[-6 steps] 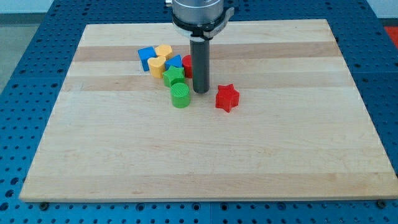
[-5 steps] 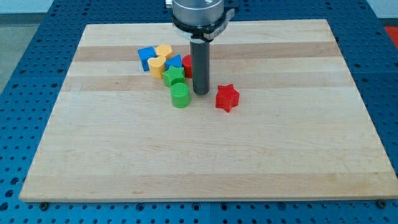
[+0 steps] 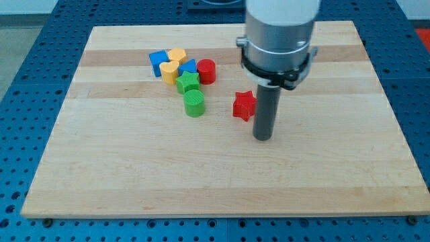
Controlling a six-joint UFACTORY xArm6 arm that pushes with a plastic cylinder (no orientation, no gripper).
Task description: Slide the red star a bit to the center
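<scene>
Red star [image 3: 244, 105] sits just up-left of the tip [image 3: 263, 138], nearly touching the rod's left side on the desk [image 3: 134, 168]; no pincer shows, so its state cannot be told.

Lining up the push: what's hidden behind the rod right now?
The rod covers the red star's right edge; my tip rests just below-right of it. Whether they touch cannot be told.

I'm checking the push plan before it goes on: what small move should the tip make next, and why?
Probably a short push toward the view's left and slightly up. My tip sits just right of and below the red star, which lies right of the board's middle, so nudging from this side should carry it centerward.
</scene>
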